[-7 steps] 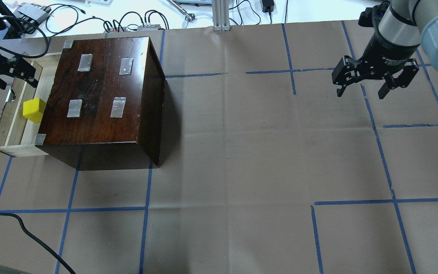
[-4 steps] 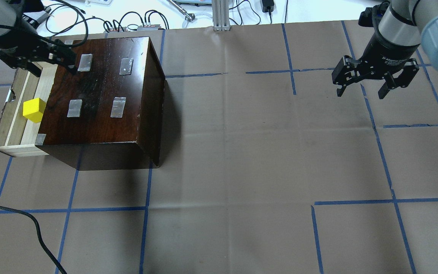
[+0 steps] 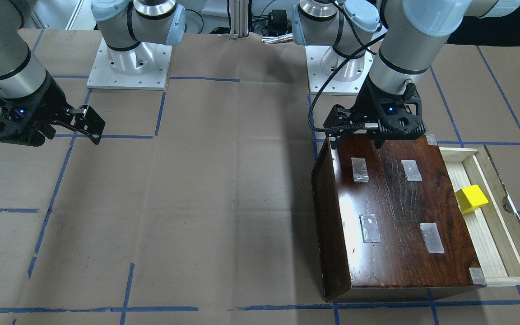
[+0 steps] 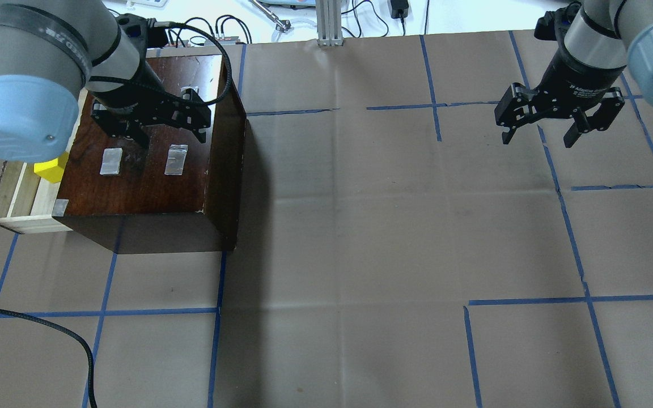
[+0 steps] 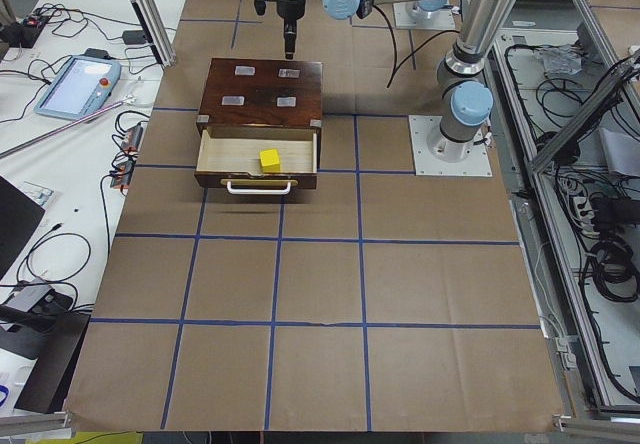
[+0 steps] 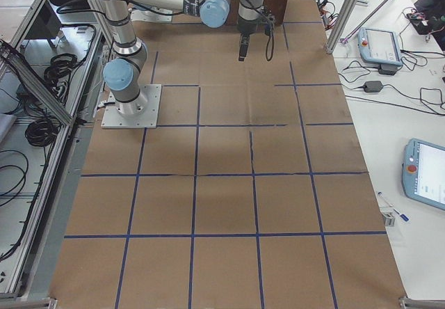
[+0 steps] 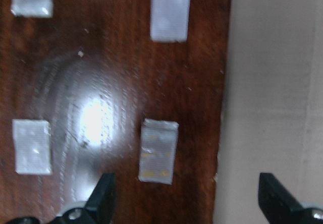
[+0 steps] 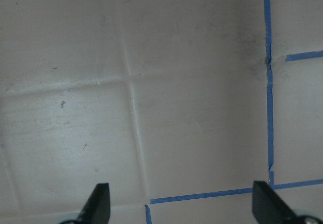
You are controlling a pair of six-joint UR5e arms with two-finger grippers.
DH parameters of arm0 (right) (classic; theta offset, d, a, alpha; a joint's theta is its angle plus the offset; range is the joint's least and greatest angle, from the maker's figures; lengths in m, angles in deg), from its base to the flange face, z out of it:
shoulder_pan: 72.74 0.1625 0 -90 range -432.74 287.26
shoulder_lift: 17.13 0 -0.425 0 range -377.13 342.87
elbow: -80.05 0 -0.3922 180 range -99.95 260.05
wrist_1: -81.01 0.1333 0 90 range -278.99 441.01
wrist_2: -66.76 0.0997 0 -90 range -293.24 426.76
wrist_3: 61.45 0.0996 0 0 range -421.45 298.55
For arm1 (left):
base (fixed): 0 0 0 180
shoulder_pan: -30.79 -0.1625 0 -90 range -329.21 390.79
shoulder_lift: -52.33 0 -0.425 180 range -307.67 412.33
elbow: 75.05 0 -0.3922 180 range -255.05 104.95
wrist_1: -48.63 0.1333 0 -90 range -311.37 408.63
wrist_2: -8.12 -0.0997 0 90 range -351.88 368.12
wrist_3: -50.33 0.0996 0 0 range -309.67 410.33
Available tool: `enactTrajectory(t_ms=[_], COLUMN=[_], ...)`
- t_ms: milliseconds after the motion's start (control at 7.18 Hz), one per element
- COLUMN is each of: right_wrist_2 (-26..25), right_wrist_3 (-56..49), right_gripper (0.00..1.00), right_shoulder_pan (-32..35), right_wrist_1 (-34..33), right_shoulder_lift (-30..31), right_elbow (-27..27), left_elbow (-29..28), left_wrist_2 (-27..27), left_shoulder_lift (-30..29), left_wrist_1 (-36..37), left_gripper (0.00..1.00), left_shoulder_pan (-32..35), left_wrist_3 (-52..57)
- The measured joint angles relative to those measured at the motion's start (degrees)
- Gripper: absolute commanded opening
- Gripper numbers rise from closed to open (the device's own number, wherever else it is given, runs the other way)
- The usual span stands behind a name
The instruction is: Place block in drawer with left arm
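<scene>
Block lies inside the drawer, about midway along the tray, with bare pale wood on either side of it along the tray's length. The drawer is pulled out of the box on the robot's left side; its dark front panel forms the outer edge and the far and near end walls close it off. The left gripper hangs over the box's glossy top, on the half away from the drawer and well apart from the block. Its fingers are spread wide with nothing between them. In the left wrist view one fingertip sits over the dark wood near a silvery tape patch, and the other is out past the box's edge, over the paper. The box's edge runs between the two tips. The right gripper is far off across the table, over bare brown paper and blue tape lines, jaws apart and empty. A wide stretch of open paper lies between the box and the right arm. A black cable trails across the table's near left corner, clear of the box.
</scene>
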Motion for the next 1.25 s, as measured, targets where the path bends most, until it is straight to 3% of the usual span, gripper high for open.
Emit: enactTrajectory(t_ms=[278, 1253], right_wrist_2=[0.0, 0.0], right_wrist_3=[0.0, 0.0], right_gripper=[1.0, 1.0], right_shoulder_pan=[0.0, 0.0], right_wrist_1=[0.0, 0.0], right_shoulder_lift=[0.0, 0.0], right_elbow=[0.0, 0.0], left_elbow=[3.4, 4.4], left_wrist_2=[0.0, 0.1], left_shoulder_lift=[2.0, 1.2], left_wrist_1=[0.4, 1.1], left_gripper=[0.99, 0.99], left_shoulder_pan=[0.4, -0.1], left_wrist_3=[-0.1, 2.3])
